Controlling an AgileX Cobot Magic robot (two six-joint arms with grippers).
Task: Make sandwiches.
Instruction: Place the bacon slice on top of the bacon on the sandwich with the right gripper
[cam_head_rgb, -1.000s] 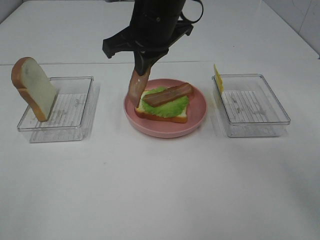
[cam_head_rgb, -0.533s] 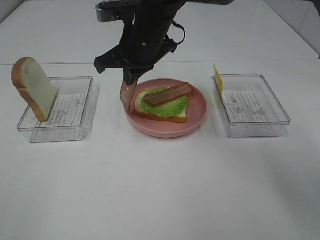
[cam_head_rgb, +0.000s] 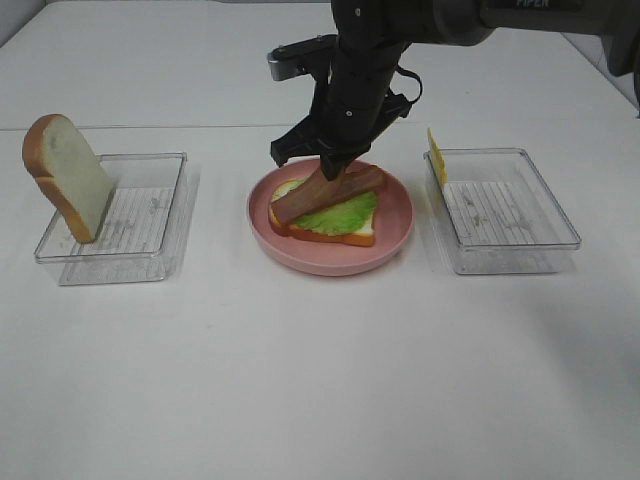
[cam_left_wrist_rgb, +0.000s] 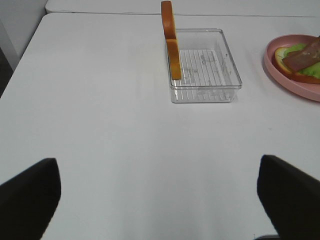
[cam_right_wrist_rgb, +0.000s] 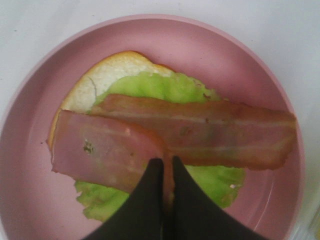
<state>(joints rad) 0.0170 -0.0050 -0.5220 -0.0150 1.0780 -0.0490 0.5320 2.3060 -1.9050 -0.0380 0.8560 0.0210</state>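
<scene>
Swung across from the plate's left edge, the right gripper (cam_head_rgb: 330, 172) now hangs over the pink plate (cam_head_rgb: 395, 240), jaws pinched on a bacon strip (cam_head_rgb: 298, 203) slanting across the lettuce (cam_head_rgb: 345, 215) and bottom bread slice (cam_head_rgb: 335, 236), touching the 1st strip (cam_head_rgb: 362, 180). Left gripper (cam_left_wrist_rgb: 160, 197) hovers spread wide above the table (cam_left_wrist_rgb: 100, 125), well short of the clear tray (cam_left_wrist_rgb: 205, 95) with 1 spare bread slice (cam_left_wrist_rgb: 170, 40) propped on its edge.

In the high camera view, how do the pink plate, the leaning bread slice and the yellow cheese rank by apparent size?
1. pink plate
2. bread slice
3. yellow cheese
</scene>
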